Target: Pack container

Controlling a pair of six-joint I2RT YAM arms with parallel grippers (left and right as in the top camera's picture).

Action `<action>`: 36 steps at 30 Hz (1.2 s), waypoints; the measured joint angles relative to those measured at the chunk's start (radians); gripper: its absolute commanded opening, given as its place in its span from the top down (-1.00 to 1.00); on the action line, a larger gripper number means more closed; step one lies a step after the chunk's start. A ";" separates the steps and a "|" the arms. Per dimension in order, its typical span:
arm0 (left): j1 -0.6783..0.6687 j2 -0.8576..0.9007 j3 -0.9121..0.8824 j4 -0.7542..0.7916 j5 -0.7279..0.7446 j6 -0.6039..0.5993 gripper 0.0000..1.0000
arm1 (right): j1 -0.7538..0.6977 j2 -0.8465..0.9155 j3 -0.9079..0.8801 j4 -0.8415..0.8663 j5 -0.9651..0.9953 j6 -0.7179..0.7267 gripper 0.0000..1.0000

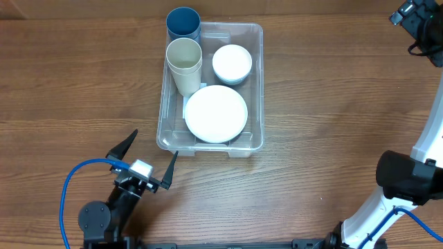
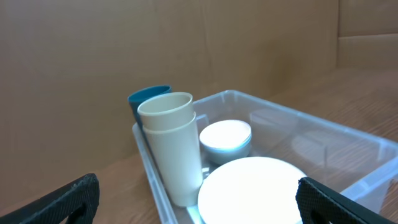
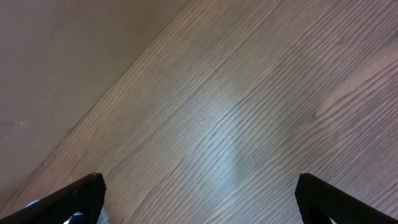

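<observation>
In the container point(image 1: 259, 76) overhead we see one beige cup point(image 1: 184, 62); left wrist reveals two stacked. Left tool point(image 1: 156, 142), right tool point(image 3: 199, 196) gape empty.

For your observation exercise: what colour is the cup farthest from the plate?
Teal-blue; the cup shows best in the overhead view.

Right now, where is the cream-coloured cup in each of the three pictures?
Overhead: cream cup upper centre, inside the container, left side.
Left wrist: cream cup left of centre, inside the container.
Right wrist: not in it; only table.
Shared landmark: white plate, beside the cup in overhead and left wrist.
</observation>
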 measured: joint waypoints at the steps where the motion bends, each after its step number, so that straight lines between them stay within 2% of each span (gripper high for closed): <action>1: 0.004 -0.020 -0.019 0.000 0.000 0.006 -1.00 | 0.000 0.000 0.000 0.000 0.000 0.000 -1.00; 4: 0.015 -0.099 -0.088 0.003 -0.001 0.025 -1.00 | 0.000 0.000 0.000 0.000 0.000 0.000 -1.00; 8: 0.016 -0.158 -0.106 -0.154 -0.009 0.100 -1.00 | 0.000 0.000 0.000 -0.001 0.000 0.001 -1.00; 10: 0.017 -0.163 -0.110 -0.177 -0.027 0.124 -1.00 | 0.000 0.000 0.000 0.000 0.000 0.000 -1.00; 36: 0.022 -0.165 -0.110 -0.177 -0.035 0.150 -1.00 | 0.029 -0.016 -0.001 0.000 0.000 0.000 -1.00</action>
